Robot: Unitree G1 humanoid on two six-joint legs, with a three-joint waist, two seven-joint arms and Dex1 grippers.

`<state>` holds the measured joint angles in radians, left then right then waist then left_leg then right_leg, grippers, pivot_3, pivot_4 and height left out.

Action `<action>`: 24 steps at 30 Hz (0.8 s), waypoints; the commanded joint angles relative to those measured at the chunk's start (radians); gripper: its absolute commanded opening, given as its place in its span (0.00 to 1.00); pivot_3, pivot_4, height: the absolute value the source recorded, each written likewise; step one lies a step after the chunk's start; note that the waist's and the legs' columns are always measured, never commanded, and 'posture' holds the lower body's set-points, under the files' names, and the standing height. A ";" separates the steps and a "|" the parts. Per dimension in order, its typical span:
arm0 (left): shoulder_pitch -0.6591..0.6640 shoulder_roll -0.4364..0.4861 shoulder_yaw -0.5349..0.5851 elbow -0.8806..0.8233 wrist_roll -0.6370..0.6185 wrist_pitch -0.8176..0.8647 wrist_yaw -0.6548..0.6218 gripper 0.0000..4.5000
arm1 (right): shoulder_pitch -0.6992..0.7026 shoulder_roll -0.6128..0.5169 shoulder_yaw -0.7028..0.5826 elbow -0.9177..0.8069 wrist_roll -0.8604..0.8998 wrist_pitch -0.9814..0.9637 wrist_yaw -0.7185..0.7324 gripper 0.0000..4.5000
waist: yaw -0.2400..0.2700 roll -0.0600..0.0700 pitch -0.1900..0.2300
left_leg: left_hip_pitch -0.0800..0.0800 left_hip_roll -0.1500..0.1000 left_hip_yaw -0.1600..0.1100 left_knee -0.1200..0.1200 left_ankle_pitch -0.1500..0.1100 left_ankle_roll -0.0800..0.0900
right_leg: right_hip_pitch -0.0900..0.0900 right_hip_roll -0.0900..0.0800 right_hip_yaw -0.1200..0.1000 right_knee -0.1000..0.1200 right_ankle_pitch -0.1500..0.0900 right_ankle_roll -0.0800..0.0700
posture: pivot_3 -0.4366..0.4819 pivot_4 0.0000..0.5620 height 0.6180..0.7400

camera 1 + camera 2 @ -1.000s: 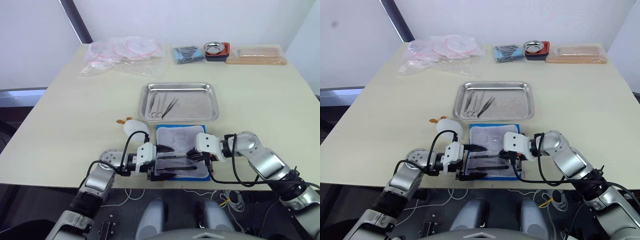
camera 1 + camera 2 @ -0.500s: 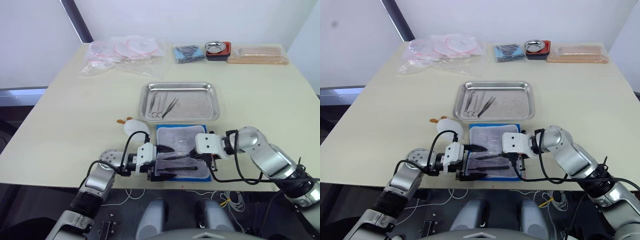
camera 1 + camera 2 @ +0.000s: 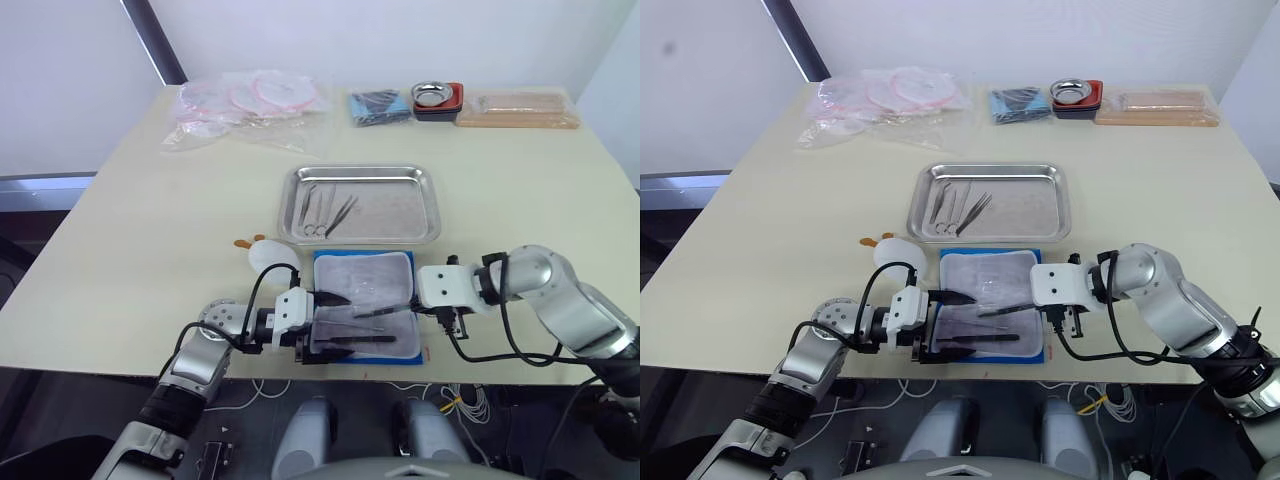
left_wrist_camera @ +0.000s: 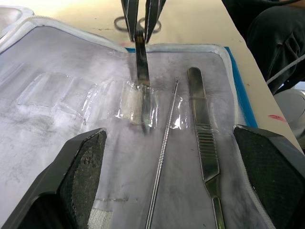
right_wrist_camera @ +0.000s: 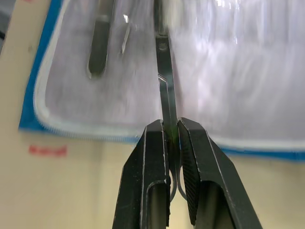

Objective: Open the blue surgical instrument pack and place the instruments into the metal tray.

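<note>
The blue surgical instrument pack (image 3: 365,270) lies open at the table's front edge, its white-grey lining up. My left gripper (image 3: 318,322) is open, its fingers (image 4: 86,167) straddling the pack's left side. My right gripper (image 5: 172,138) is shut on the ring handle of a pair of scissors (image 5: 164,90), whose blades still sit in a clear sleeve (image 4: 139,105). A thin probe (image 4: 164,143) and a flat handle (image 4: 202,138) lie in the lining beside them. Behind the pack, the metal tray (image 3: 400,215) holds a few instruments (image 3: 322,210) at its left.
A white duck-shaped object (image 3: 270,255) sits left of the pack. Along the far edge lie clear plastic bags (image 3: 250,105), a dark blue cloth bundle (image 3: 378,107), a round bowl in a red-black dish (image 3: 434,98) and a wooden board (image 3: 518,110).
My right gripper has drawn back to the right, off the pack's right edge, pulling the scissors partway out of their sleeve. The left gripper has stayed put.
</note>
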<state>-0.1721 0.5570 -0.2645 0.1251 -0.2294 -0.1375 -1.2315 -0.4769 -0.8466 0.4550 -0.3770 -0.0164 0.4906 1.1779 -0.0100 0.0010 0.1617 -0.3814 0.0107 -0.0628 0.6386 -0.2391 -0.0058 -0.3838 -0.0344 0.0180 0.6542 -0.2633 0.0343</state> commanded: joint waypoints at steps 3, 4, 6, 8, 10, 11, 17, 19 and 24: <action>0.062 0.017 -0.067 0.096 0.098 0.052 0.022 1.00 | 0.042 -0.083 -0.121 -0.043 0.057 -0.034 0.034 0.01 | 0.001 0.000 0.000 | 0.000 0.000 0.000 -0.001 0.000 0.000 | 0.000 0.000 0.000 -0.001 0.000 0.000 | 0.48 0.27 1.00; 0.062 0.017 -0.066 0.097 0.098 0.052 0.022 1.00 | 0.047 -0.093 -0.135 -0.042 0.066 -0.039 0.039 0.01 | 0.001 0.000 0.000 | 0.000 0.000 0.000 -0.001 0.000 0.000 | 0.000 0.000 0.000 -0.001 0.000 0.000 | 0.48 0.27 1.00; 0.061 0.018 -0.066 0.098 0.098 0.051 0.022 1.00 | 0.056 -0.103 -0.167 -0.036 0.089 -0.050 0.044 0.01 | 0.000 0.001 0.000 | 0.000 0.000 0.001 -0.001 0.000 0.000 | 0.000 0.000 0.000 -0.002 0.000 0.000 | 0.48 0.27 1.00; 0.060 0.018 -0.066 0.100 0.098 0.051 0.021 1.00 | 0.057 -0.101 -0.200 -0.021 0.117 -0.045 0.043 0.01 | -0.001 0.002 -0.001 | 0.000 0.000 0.000 -0.001 0.000 0.000 | 0.000 0.000 0.000 -0.002 0.000 0.000 | 0.48 0.27 1.00; 0.058 0.018 -0.066 0.105 0.098 0.048 0.021 1.00 | 0.056 -0.101 -0.228 0.004 0.145 -0.045 0.046 0.01 | 0.000 0.002 -0.001 | 0.000 0.000 0.000 -0.001 0.000 0.000 | 0.000 0.000 0.000 -0.002 0.000 0.000 | 0.48 0.27 1.00; 0.058 0.018 -0.066 0.109 0.099 0.045 0.020 1.00 | 0.056 -0.096 -0.243 0.010 0.166 -0.029 0.045 0.01 | 0.000 0.002 -0.001 | 0.000 0.000 0.000 -0.001 0.000 0.000 | 0.000 0.000 0.000 -0.002 0.000 0.000 | 0.48 0.27 1.00; 0.060 0.017 -0.066 0.109 0.096 0.039 0.019 1.00 | -0.004 0.027 -0.296 0.080 0.218 0.044 -0.076 0.01 | -0.002 0.002 -0.001 | 0.000 0.000 0.001 -0.002 0.000 0.000 | 0.000 0.000 0.000 -0.002 0.000 0.000 | 0.48 0.27 1.00; 0.065 0.018 -0.064 0.104 0.094 0.038 0.020 1.00 | -0.046 0.114 -0.305 0.111 0.232 0.112 -0.159 0.01 | -0.001 0.003 -0.001 | 0.000 0.000 0.001 -0.002 0.000 0.000 | 0.000 0.000 0.001 -0.002 0.000 0.000 | 0.48 0.27 1.00; 0.060 0.011 -0.062 0.117 0.101 0.024 0.033 1.00 | -0.124 0.264 -0.299 0.165 0.221 0.236 -0.315 0.01 | -0.001 0.003 -0.002 | 0.000 0.000 0.001 -0.003 0.000 0.000 | 0.000 0.001 0.001 -0.002 0.000 0.000 | 0.48 0.27 1.00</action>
<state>-0.1632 0.5547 -0.2662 0.1243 -0.2308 -0.1526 -1.2254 -0.5621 -0.6272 0.1814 -0.2140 0.2038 0.6766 0.9402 -0.0107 0.0040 0.1599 -0.3819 0.0106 -0.0619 0.6359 -0.2391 -0.0057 -0.3838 -0.0337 0.0191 0.6521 -0.2632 0.0344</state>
